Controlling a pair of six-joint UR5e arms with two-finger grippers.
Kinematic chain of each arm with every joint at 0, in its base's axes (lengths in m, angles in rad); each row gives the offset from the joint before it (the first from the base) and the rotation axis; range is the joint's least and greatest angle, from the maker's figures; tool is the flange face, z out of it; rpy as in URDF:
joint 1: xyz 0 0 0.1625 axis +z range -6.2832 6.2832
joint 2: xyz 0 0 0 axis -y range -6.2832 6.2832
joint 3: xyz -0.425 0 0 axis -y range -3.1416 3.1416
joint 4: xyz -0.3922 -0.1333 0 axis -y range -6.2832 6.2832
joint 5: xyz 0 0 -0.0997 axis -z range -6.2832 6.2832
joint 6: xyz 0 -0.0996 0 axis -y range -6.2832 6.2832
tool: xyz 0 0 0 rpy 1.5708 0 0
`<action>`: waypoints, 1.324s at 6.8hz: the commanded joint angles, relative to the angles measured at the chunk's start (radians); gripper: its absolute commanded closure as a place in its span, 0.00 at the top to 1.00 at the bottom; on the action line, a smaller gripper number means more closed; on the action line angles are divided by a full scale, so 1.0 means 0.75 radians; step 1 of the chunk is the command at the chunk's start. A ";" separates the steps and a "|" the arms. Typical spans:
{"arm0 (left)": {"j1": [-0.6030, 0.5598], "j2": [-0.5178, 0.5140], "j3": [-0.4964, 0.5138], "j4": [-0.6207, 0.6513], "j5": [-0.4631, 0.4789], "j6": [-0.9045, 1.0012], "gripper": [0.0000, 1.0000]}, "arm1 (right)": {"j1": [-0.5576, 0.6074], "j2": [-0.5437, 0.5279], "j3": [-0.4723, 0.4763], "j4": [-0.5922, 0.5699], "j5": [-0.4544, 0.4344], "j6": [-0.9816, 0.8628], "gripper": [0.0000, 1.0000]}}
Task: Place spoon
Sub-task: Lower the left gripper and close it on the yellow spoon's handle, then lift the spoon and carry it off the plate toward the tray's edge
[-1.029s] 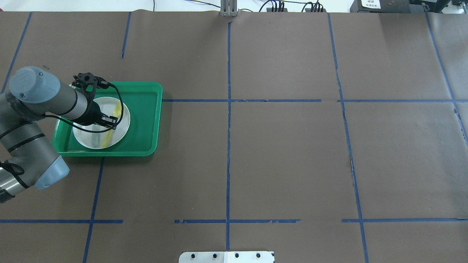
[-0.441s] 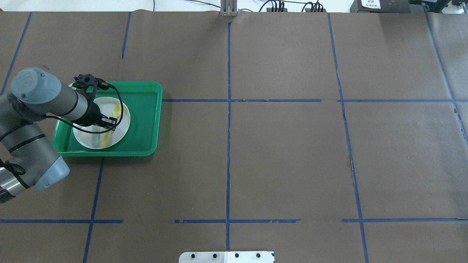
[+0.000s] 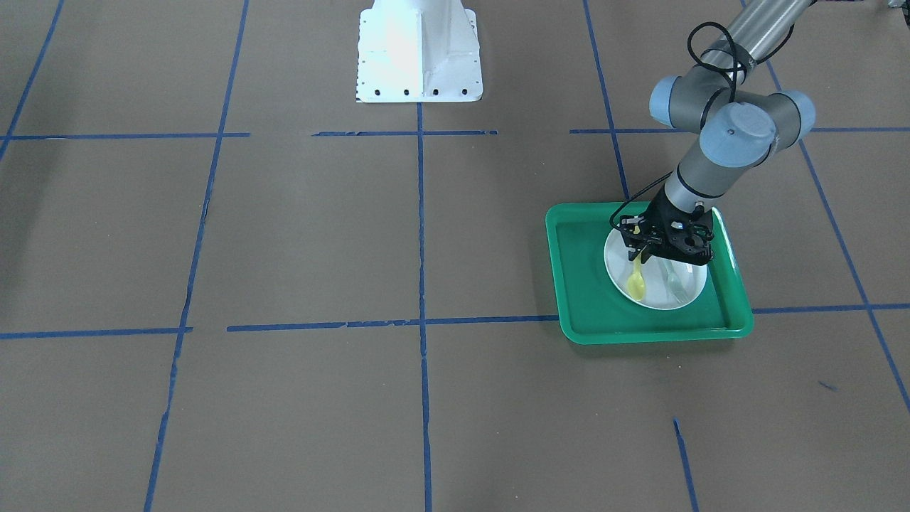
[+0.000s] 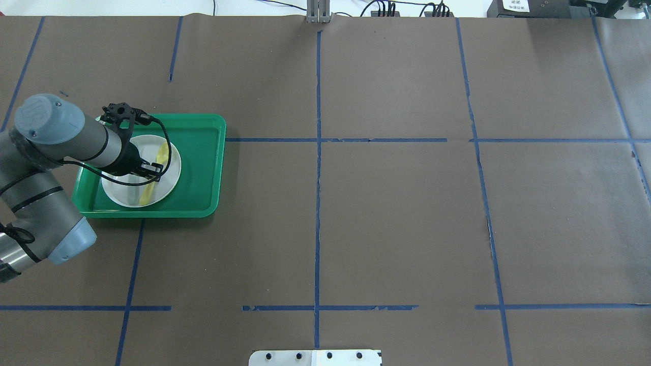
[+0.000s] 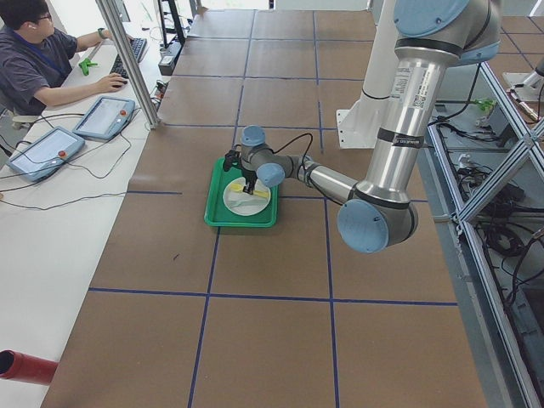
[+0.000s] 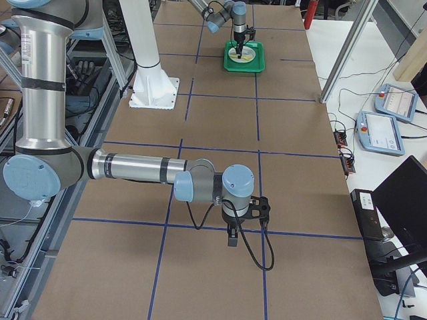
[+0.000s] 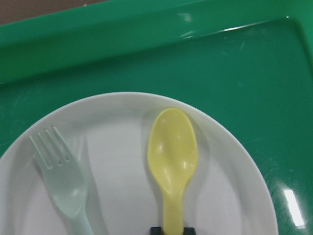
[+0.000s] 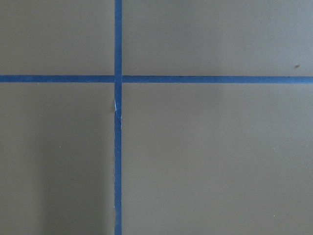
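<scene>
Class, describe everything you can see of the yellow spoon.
The spoon is small, yellow, glossy plastic, with an oval bowl facing up and a slim flat handle. It lies roughly level over the white plate in the green tray, beside the pale fork without touching it. The left gripper clamps its handle.

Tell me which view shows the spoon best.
Left wrist: the spoon sits large mid-frame on the white plate beside the fork, handle pinched in the left tool. Front-facing and overhead show it small, partly behind that tool; side views, a speck at most; right wrist, nothing.
</scene>
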 commanded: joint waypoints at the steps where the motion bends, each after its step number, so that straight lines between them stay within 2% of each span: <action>1: -0.056 0.004 -0.040 0.016 -0.004 -0.060 0.00 | 0.000 -0.001 0.000 -0.002 0.000 0.000 1.00; 2: -0.062 -0.014 -0.040 0.081 -0.004 -0.166 0.00 | 0.000 0.001 0.000 -0.002 0.000 0.000 1.00; 4: -0.052 -0.177 -0.028 0.218 -0.002 -0.330 0.00 | 0.000 0.001 0.000 -0.002 0.000 0.000 1.00; 5: -0.020 -0.231 -0.018 0.225 0.002 -0.404 0.00 | 0.000 0.001 0.000 0.000 0.000 0.000 1.00; 7: 0.084 -0.268 0.035 0.215 0.010 -0.492 0.00 | 0.000 -0.001 0.000 0.000 0.000 0.000 1.00; 9: 0.115 -0.276 0.072 0.208 0.029 -0.505 0.00 | 0.000 -0.001 0.000 -0.002 0.000 0.000 1.00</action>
